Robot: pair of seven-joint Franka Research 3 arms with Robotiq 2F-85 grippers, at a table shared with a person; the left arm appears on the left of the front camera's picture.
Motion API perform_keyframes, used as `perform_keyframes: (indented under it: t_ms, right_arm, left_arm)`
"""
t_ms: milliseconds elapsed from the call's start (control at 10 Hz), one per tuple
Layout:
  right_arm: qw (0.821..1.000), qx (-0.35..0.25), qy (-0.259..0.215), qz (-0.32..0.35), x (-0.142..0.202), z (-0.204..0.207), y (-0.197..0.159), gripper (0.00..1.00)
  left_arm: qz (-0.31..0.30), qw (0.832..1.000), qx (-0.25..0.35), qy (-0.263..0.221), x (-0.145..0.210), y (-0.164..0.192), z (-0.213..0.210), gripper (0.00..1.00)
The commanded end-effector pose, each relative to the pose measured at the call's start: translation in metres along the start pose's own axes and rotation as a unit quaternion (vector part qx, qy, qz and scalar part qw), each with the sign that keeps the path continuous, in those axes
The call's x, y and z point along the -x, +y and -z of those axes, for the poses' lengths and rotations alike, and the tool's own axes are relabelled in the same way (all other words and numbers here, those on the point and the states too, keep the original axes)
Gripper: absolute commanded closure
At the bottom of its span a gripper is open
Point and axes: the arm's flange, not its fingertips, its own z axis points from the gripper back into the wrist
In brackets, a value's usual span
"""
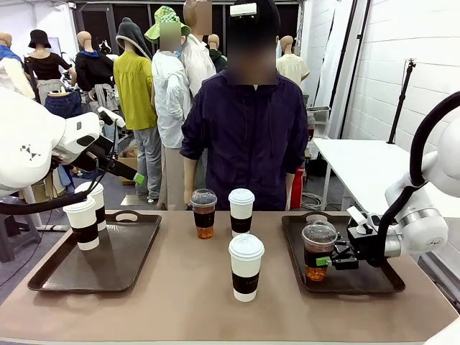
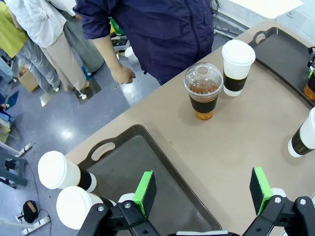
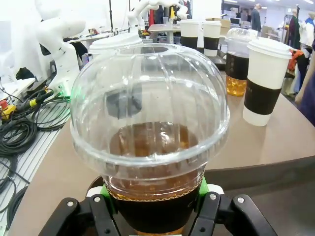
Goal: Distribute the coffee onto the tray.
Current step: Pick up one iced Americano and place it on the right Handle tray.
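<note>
The domed cup [image 3: 150,128] is clear, glossy plastic with ribbed lines over its lid and a dark matt band around its middle, while the tall cups [image 1: 246,266] look like smooth matt white paper with white plastic lids and dark brown matt sleeves. The trays [image 1: 122,251] are dark brown plastic with a faint sheen, and the table [image 1: 180,287] has a smooth, matt beige top. The arms [image 1: 29,136] have glossy white shells, the left gripper [image 2: 203,191] and right gripper [image 3: 153,196] are matt black with bright green pads [image 2: 144,192], and the person's shirt [image 1: 251,136] is soft dark blue cloth.
</note>
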Motion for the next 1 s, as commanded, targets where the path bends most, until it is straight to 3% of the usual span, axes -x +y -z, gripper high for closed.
perform_keyframes:
  t_ms: [0, 100, 200, 300, 900]
  right_arm:
    - [1.0, -0.012, -0.001, -0.008, -0.002, 0.0, -0.005, 0.33]
    - [1.0, -0.014, 0.0, 0.0, -0.001, 0.001, -0.006, 0.33]
    - [1.0, -0.015, 0.003, 0.006, -0.001, 0.001, -0.006, 0.13]
    - [1.0, -0.016, 0.004, 0.012, 0.0, 0.001, -0.005, 0.0]
    - [0.999, -0.002, 0.01, 0.046, 0.002, -0.019, 0.006, 0.0]
  left_arm:
    - [-0.002, 1.0, 0.002, -0.001, 0.001, 0.001, -0.001, 0.0]
    - [-0.002, 1.0, 0.002, -0.001, 0.001, 0.001, -0.001, 0.0]
    - [-0.002, 1.0, 0.002, -0.001, 0.001, 0.001, -0.001, 0.0]
    - [-0.002, 1.0, 0.002, -0.001, 0.001, 0.001, -0.001, 0.0]
    - [-0.002, 1.0, 0.002, -0.001, 0.001, 0.001, -0.001, 0.0]
